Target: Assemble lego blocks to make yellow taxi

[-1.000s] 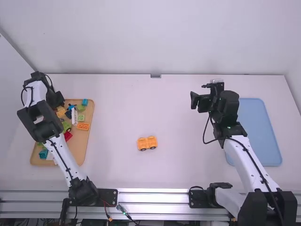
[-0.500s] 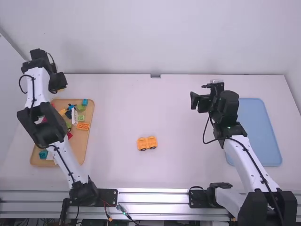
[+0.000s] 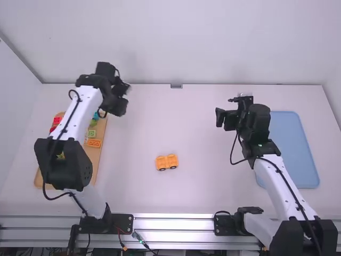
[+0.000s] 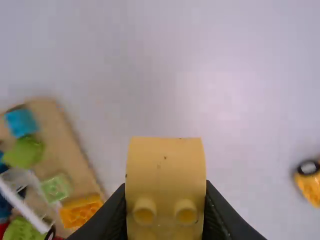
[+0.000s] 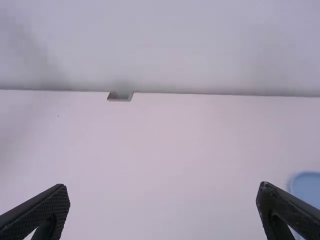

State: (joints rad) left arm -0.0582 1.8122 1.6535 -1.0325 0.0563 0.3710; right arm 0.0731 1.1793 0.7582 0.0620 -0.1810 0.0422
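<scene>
Currently, our left hand [image 4: 165, 192] grips a yellow block [image 4: 165, 165]. To its right, nearer us, lies the wheeled base [image 3: 167, 161].

Smooth yellow plastic block [image 4: 166, 175], matt wood-look tray [image 3: 95, 157], glossy metal rail [image 3: 173, 224]

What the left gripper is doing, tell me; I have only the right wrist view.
Observer: The left gripper is clamped on a yellow block with two studs showing.
Operator: Now report what stands on the table between the two trays.
Observer: An orange-yellow piece with black wheels stands there, between the brown tray and the blue tray, with neither gripper at it.
</scene>
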